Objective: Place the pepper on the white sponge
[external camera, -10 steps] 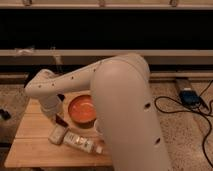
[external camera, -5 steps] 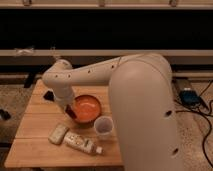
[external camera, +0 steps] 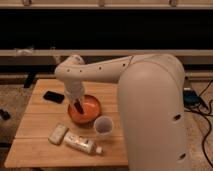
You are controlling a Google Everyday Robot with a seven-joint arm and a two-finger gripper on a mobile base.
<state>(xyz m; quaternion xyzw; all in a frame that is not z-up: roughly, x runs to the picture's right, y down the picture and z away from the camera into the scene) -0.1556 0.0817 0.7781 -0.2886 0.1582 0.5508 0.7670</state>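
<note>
My gripper [external camera: 76,101] hangs from the arm's wrist and points down over the left part of the orange bowl [external camera: 89,112]. A small dark red elongated shape [external camera: 79,107] at its tip looks like the pepper; I cannot tell whether it is held or lies in the bowl. The white sponge [external camera: 58,133], a flat off-white block, lies on the wooden table [external camera: 35,125] to the front left of the bowl, apart from the gripper.
A white tube-shaped bottle [external camera: 80,143] lies next to the sponge near the table's front edge. A white cup [external camera: 103,126] stands to the front right of the bowl. A black phone [external camera: 53,96] lies at the back left. My arm [external camera: 150,100] fills the right side.
The gripper has moved right and back, from over the table near the sponge to over the bowl's left part. The arm has swung right and uncovers the cup and the phone.
</note>
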